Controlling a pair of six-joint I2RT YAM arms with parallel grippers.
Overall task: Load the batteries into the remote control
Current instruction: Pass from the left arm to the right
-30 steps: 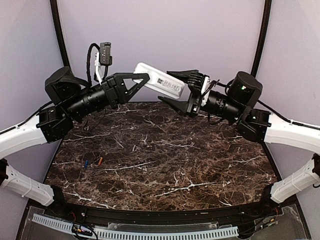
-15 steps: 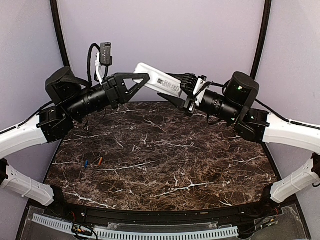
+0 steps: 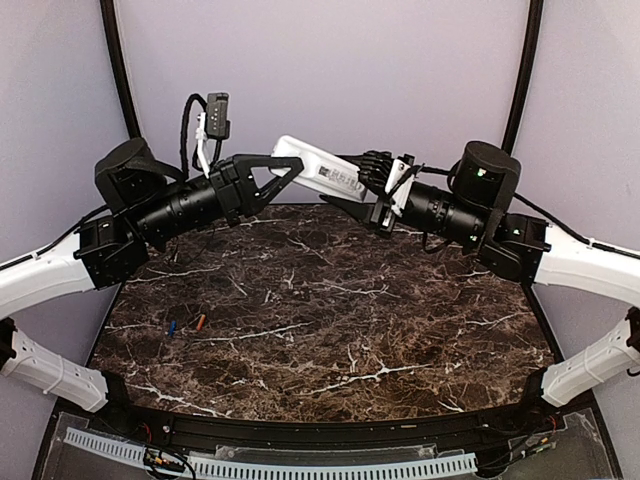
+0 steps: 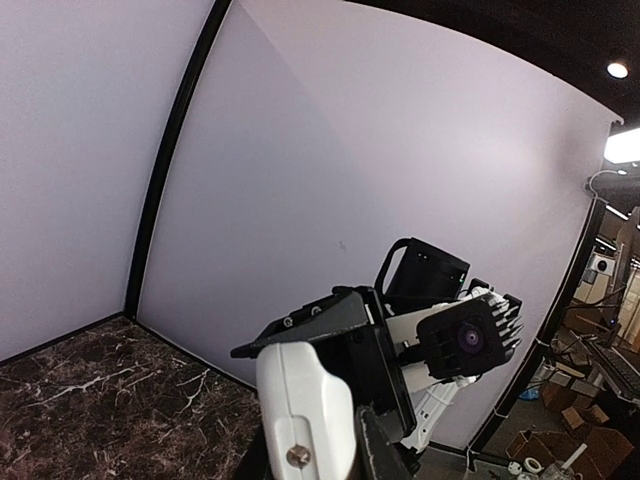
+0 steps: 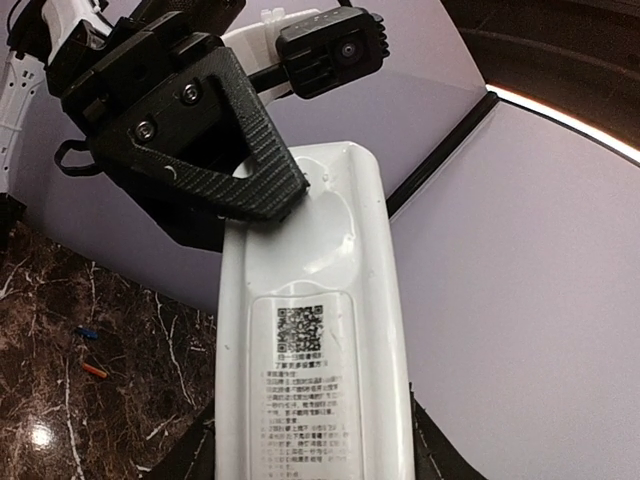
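While the blue battery [image 3: 172,326] and the orange-red battery [image 3: 200,322] lie just beside each other on the left part of the marbled worktop [image 3: 400,330], well apart from both arms, the left hand [image 3: 290,165] pinches one end of the remote control [image 3: 325,172], which is up in the air over the worktop's far edge. The remote's white back with its printed label [image 5: 300,330] faces the right wrist camera, and the right hand [image 3: 345,180] is clamped on the other end, one finger against each long side.

The remote control [image 5: 335,250] back carries a QR code [image 5: 299,329] above print [image 5: 305,420] too small to read.
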